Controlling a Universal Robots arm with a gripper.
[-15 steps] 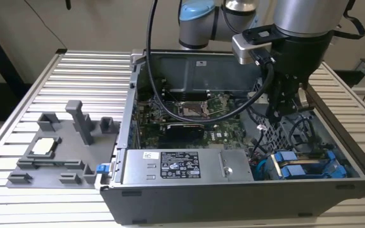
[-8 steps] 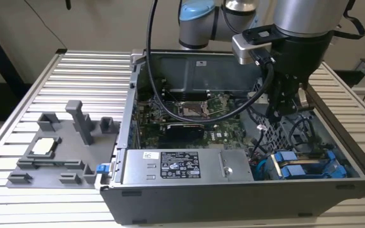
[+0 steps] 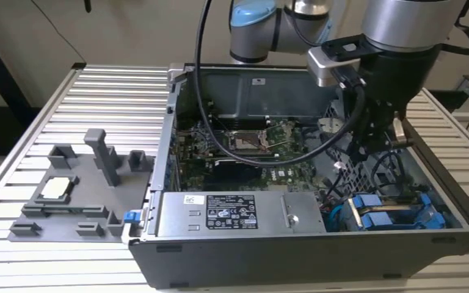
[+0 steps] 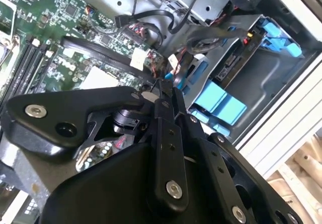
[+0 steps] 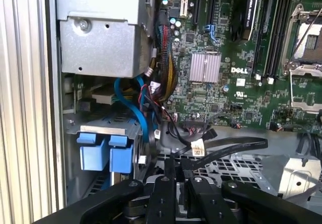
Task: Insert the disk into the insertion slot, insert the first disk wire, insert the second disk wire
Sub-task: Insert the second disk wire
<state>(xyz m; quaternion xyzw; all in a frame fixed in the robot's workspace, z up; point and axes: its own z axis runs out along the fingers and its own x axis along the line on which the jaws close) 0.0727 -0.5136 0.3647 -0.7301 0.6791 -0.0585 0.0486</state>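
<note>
Disk in its blue carrier sits in the corner bay of the case, so slotting looks done. The black wire is between the fingertips, unplugged, I'd judge. Hand is closed on it.

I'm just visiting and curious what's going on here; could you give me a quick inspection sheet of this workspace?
Surface: slatted metal table, carrying an open computer case.
Job's things: disk, in its blue carrier, sits in the case's drive bay.
Clutter: grey fixture tray on the exterior view's left.
Gripper: hangs inside the case, near the bay.
Cables: black wire held in the gripper; blue cable beside the bay.
Surroundings: pale wall.
</note>
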